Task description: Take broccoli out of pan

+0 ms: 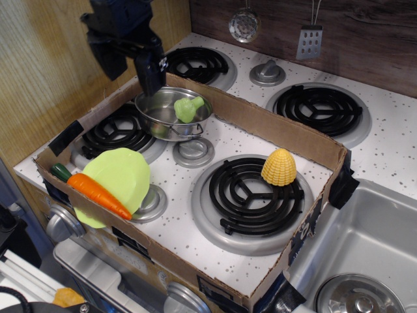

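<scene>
Right at the front, the cardboard box (260, 287) wraps around the toy stove, its near wall running along the counter edge. Just inside that wall on the left, the orange carrot (98, 194) lies across the lime-green plate (124, 173), its dark green top poking out to the left. The plate sits partly on a small silver knob, with the front-left burner (114, 134) peeking out behind it.

Middle of the box now: the big black burner (251, 192), and on its far rim stands the yellow corn (279, 167), upright. Off to the lower right, the steel sink (365, 254) with its round drain.

Further back, there's the pan (164, 120), shiny and round, wire handle facing us, parked close against the box's far wall. The broccoli (187, 108) is inside it, resting toward the right side of the pan, pale green, stem tipped up to the right.

Above and left of the pan hangs the gripper (130, 62), dark and blurred, 2 black fingers pointing down with a clear gap between them, holding nothing. One finger reaches down near the pan's far-left rim; I can't tell whether it touches.

Behind the box, 2 more burners, and a strainer (244, 25) and spatula (310, 40) hang on the wood wall.
</scene>
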Controlling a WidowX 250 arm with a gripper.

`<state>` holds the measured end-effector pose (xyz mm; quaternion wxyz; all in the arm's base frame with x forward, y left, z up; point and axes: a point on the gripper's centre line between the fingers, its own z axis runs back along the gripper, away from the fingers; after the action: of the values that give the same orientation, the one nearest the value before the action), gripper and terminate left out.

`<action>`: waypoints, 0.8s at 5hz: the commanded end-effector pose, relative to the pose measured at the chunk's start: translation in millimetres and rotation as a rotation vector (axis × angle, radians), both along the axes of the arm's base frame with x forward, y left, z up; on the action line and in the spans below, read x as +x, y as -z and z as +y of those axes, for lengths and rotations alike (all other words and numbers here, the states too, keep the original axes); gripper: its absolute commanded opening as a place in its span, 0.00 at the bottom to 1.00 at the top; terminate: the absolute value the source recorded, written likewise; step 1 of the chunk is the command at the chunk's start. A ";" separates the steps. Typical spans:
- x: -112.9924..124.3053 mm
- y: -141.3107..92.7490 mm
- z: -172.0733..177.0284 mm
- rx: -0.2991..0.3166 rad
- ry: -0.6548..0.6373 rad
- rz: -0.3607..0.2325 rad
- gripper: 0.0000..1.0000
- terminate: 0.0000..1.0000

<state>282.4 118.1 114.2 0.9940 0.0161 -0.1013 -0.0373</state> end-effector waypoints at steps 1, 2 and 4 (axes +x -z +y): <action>32.4 11.2 16.1 -0.017 0.047 -0.072 1.00 0.00; 34.4 26.9 12.1 -0.047 0.049 -0.078 1.00 0.00; 50.1 41.2 -3.9 -0.063 0.025 -0.077 1.00 0.00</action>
<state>327.5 113.0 61.6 0.9909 -0.0236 -0.1253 -0.0421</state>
